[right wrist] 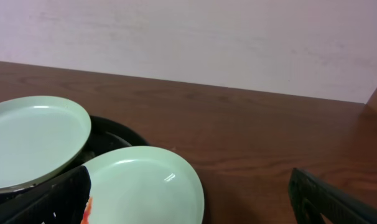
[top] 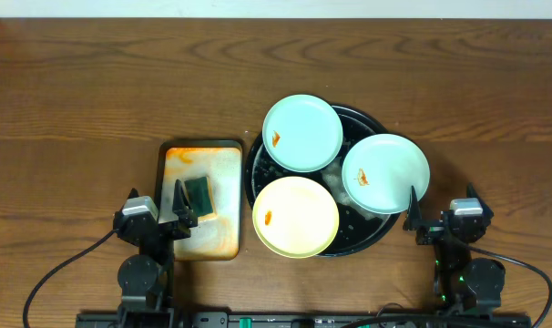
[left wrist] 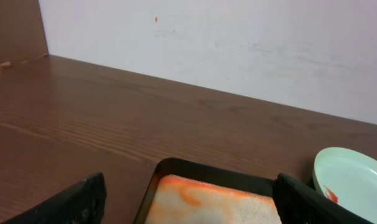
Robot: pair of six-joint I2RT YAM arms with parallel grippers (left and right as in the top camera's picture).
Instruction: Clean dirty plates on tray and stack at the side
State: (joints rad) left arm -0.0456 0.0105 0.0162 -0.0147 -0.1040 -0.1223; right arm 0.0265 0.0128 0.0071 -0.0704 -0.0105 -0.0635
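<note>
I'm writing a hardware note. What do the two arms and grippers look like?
The left arm and right arm are black, with blocky jointed links and a grey boxy module at each wrist. The left gripper and right gripper have dark tapered fingers. Thin black cables loop from both bases.

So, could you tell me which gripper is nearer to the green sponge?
Left. The left gripper sits just left of the green sponge, over the rectangular tray. The right gripper is beyond the round black tray, by the right mint plate.
</note>
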